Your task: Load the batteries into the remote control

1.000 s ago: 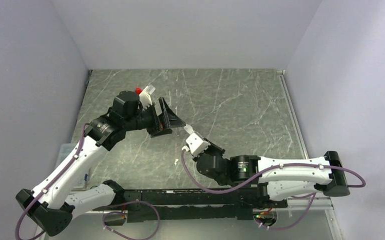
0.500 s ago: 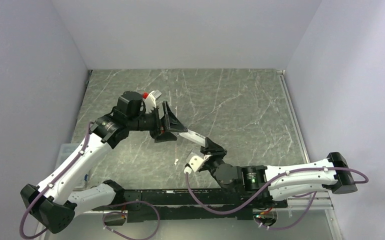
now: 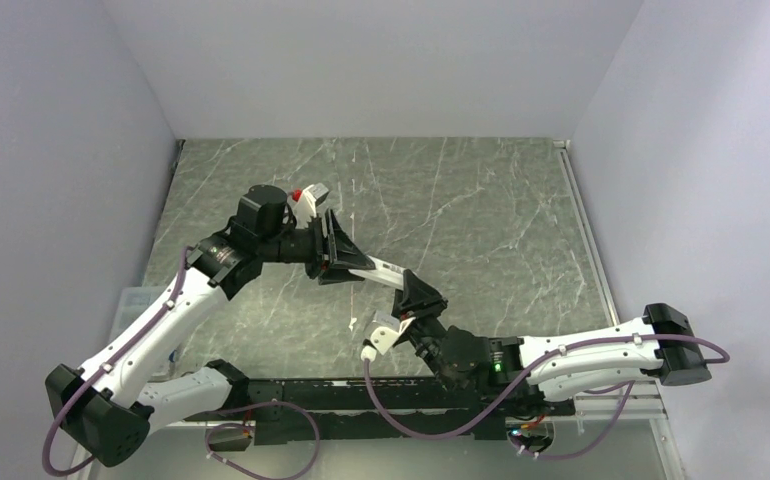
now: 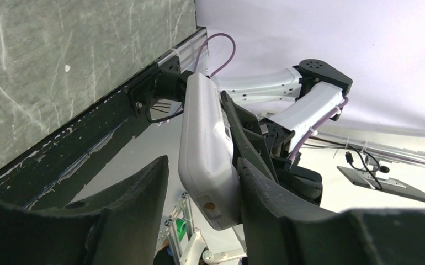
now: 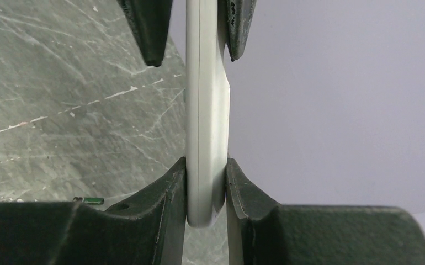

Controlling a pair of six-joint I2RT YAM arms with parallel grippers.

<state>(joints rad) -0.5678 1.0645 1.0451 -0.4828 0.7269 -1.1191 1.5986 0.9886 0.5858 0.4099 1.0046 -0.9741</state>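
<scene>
While the remote control [image 3: 383,270] hangs in mid-air above the desk [image 3: 501,220], the top view shows it bridging both arms: right gripper [image 3: 408,292] at its near end, left gripper [image 3: 353,262] at its far end.

Left wrist: left gripper spread around the remote, one finger [image 4: 265,199] against the casing, the other [image 4: 138,199] apart from it. Risk: an uneven squeeze shoves the casing sideways and twists it in the right gripper.

Right wrist: right gripper pinching the remote's flat faces at its very end. Purchase is short, so a nudge could lever it out. One battery [image 5: 88,200], apparently, lies on the desk below; a dropped remote could knock it away.
</scene>
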